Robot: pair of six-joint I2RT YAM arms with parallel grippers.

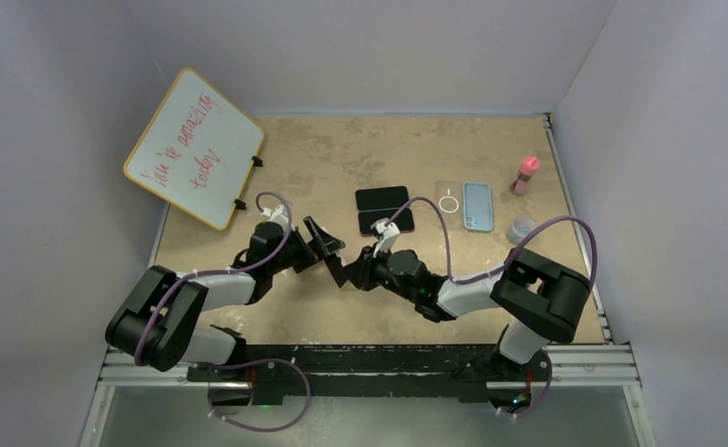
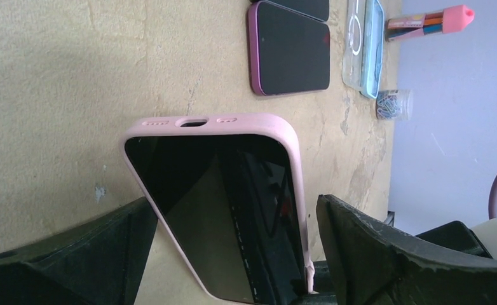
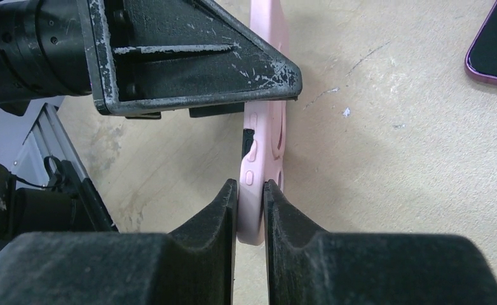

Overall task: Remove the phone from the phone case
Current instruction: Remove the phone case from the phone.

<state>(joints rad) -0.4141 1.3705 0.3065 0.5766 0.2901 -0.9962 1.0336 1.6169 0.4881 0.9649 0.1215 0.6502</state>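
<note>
- Top view: a tan, blotchy table [image 1: 323,154] is boxed in by pale lilac walls [image 1: 62,112]. A metal rail [image 1: 602,352] runs along the bottom edge.
- Upper left: a whiteboard [image 1: 195,147] with red writing overhangs the table's edge.
- Centre: a dark phone [image 1: 382,197] and a second phone [image 1: 386,222] lie flat, touching along their long sides.
- Right of centre: a clear case [image 1: 449,200] shows the table through it, with a blue case [image 1: 478,206] just beside it. Whether the blue one holds anything cannot be told.
- Far right: a pink-capped tube [image 1: 526,174], and below it a small jar [image 1: 520,229].
- Below centre: the left gripper [image 1: 321,240] and right gripper [image 1: 353,272] meet tip to tip. What lies between them is lost among the black fingers here.
- Left wrist view: the pink case [image 2: 278,127] tilts above the table at mid-frame, with the phone [image 2: 233,210] seated in it, screen to the camera.
- The left fingers [image 2: 386,254] stand spread wide on either side, released, with a gap at the case's right edge.
- Upper right of this view: the tube holds coloured pens [image 2: 417,22], and the jar holds paper clips [image 2: 392,103].
- Right wrist view: at bottom centre the right fingers [image 3: 208,229] are clenched on the case's lower end. A dark sliver of the phone shows at the case's edge, and one left finger crosses the top of the frame.
</note>
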